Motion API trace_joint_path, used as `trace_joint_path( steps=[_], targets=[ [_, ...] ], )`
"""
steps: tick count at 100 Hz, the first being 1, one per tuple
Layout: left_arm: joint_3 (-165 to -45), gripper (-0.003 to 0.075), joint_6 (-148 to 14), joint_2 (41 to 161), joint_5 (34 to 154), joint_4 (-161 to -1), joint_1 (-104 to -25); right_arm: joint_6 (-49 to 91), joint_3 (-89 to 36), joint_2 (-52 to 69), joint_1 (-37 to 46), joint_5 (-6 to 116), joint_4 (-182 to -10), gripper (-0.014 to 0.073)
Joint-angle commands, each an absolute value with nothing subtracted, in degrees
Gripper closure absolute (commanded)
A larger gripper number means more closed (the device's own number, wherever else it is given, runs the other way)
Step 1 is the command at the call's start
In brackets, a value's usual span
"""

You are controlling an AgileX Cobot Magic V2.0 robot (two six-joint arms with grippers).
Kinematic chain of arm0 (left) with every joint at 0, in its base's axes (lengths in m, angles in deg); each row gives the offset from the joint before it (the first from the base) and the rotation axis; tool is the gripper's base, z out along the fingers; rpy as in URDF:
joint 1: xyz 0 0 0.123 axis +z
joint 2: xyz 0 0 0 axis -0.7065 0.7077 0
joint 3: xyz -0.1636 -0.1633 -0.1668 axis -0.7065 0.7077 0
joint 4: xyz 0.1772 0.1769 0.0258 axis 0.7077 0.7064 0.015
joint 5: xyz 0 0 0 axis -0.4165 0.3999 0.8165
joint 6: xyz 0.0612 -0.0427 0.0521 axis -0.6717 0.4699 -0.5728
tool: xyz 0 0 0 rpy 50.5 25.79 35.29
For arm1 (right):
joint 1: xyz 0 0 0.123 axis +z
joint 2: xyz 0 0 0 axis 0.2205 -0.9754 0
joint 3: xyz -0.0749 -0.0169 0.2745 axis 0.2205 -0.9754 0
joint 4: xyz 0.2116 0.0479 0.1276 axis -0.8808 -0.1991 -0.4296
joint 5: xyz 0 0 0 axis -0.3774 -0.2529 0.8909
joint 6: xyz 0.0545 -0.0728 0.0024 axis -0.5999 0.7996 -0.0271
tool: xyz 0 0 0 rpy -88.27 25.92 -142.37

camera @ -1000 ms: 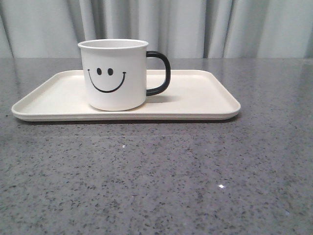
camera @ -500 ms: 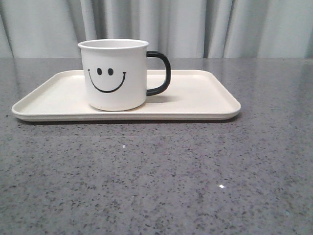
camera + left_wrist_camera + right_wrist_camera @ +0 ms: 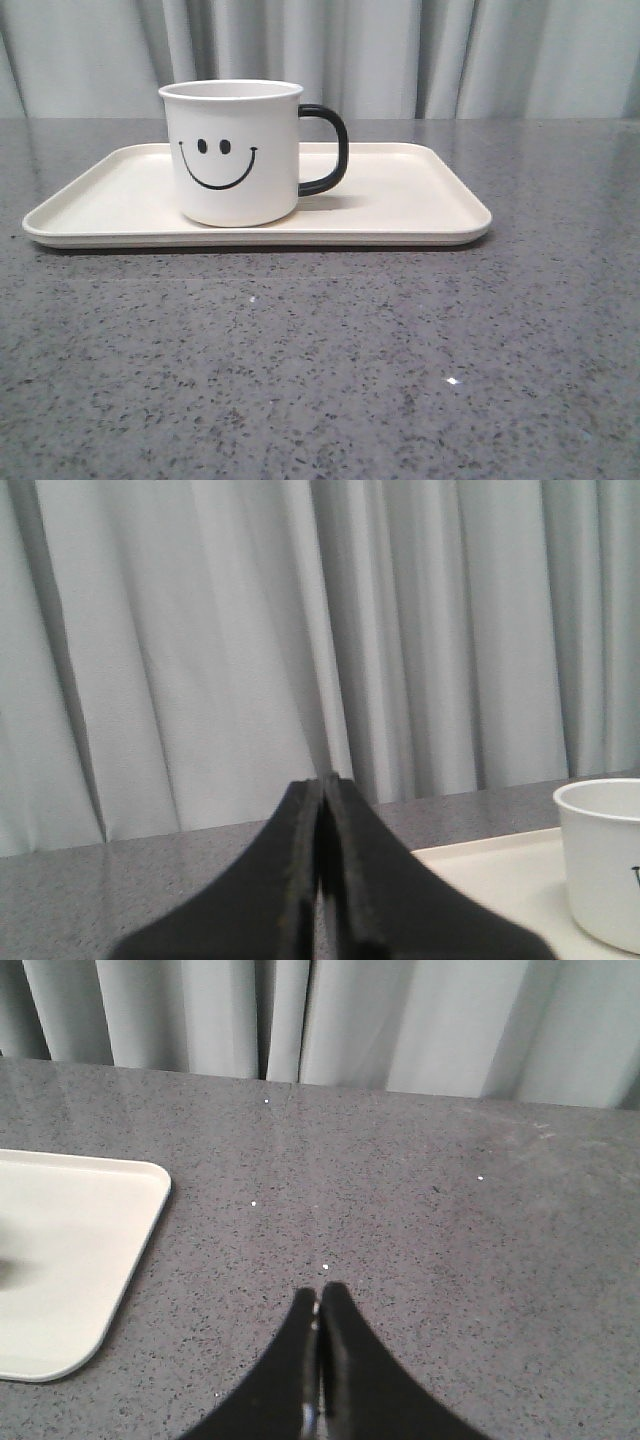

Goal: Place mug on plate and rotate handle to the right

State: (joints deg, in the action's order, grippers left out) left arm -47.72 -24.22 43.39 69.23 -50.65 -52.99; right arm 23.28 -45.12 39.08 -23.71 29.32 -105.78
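Standing upright on left half of flat cream-white rectangular plate [image 3: 400, 205]: white cylindrical mug [image 3: 238, 155] w/ black smiley print, glossy black loop handle [image 3: 330, 150] pointing right. Grey speckled tabletop [image 3: 330, 370] underneath. Left tool [image 3: 321, 785] & right tool [image 3: 319, 1305] both clenched, empty.

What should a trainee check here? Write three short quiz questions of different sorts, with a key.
1. True or false: the white enamel mug with the black smiley face stands upright on the cream rectangular plate.
2. Seen from the front, its glossy black loop handle points: A) left B) right C) at the camera.
3. Fill in: the left hand and the right hand are both ____, holding nothing.

Key: 1 true; 2 B; 3 shut.
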Motion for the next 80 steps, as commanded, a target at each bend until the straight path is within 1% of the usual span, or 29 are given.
trace_joint_path(
  steps=[1, 16, 29, 80],
  targets=[
    [-47.15, 0.074, -23.9, 41.7, 66.76, -51.32, -51.13, 24.03, -43.69, 38.78, -23.74, 33.29, -106.61, 0.0661],
    [-47.15, 0.074, -23.9, 41.7, 74.38, -51.32, -48.42, 24.03, -43.69, 38.78, -23.74, 33.29, -106.61, 0.0661],
    [-47.15, 0.074, -23.9, 41.7, 79.8, -51.32, -48.31, 24.03, -43.69, 38.78, -23.74, 33.29, -106.61, 0.0661],
    [-47.15, 0.074, -23.9, 41.7, 79.79, -50.91, -47.72, 24.03, -43.69, 38.78, -23.74, 33.29, -106.61, 0.0661]
  ],
)
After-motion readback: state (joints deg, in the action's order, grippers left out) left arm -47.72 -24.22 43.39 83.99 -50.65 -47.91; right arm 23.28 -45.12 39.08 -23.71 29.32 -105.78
